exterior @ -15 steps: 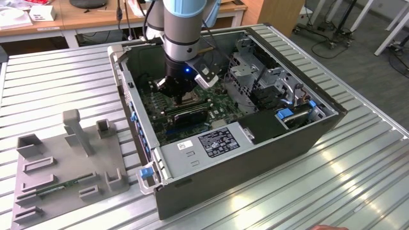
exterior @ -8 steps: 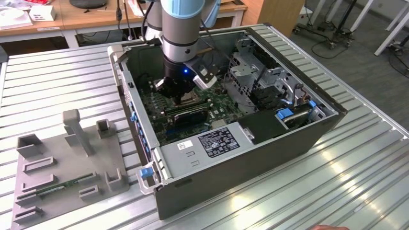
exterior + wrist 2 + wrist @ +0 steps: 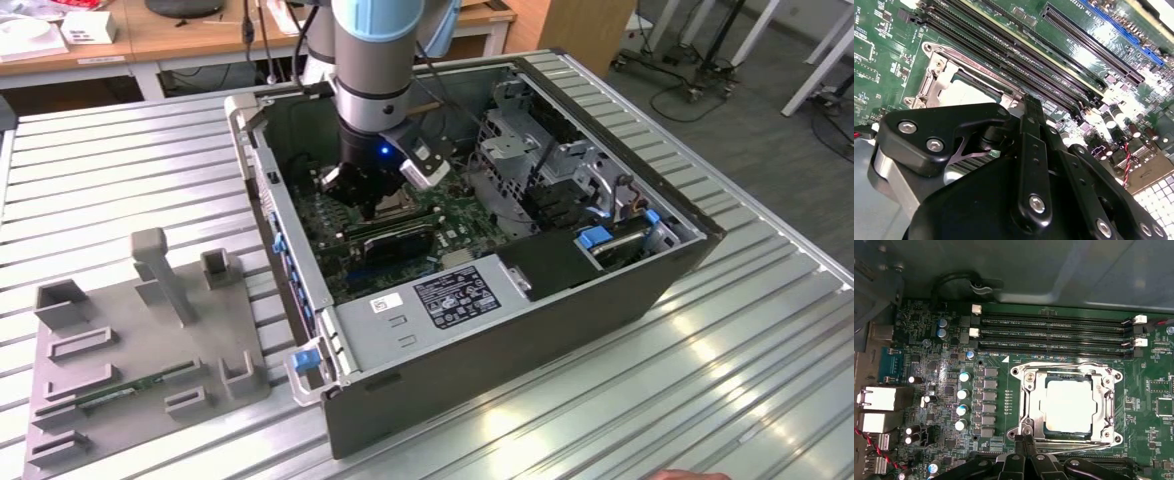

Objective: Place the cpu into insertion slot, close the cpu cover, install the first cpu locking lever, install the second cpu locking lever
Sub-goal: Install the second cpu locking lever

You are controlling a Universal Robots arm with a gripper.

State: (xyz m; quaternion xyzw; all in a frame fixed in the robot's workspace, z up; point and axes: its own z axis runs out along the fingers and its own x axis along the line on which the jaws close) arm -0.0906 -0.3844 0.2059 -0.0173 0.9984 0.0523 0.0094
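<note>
The cpu (image 3: 1069,407), a pale silver square, lies in the insertion slot (image 3: 1046,426) on the green motherboard (image 3: 1004,400). The silvery cpu cover (image 3: 1107,405) is folded flat over it, framing the chip. One thin locking lever (image 3: 1069,364) runs along the side by the memory slots, another (image 3: 1074,442) along the opposite side. My gripper (image 3: 1023,440) is shut, its black fingertips pressed together at the end of that second lever beside a socket corner. In the second wrist view the gripper (image 3: 1030,107) stands over the socket's edge, with the cpu (image 3: 965,91) partly hidden behind it. In the exterior view the gripper (image 3: 371,205) reaches down into the open computer case.
Long black memory slots (image 3: 1054,332) lie beside the socket, capacitors (image 3: 963,392) on its other side. The case walls (image 3: 287,250) and a drive cage (image 3: 514,150) surround the arm. A grey fixture (image 3: 134,340) sits on the slatted table at the exterior view's left.
</note>
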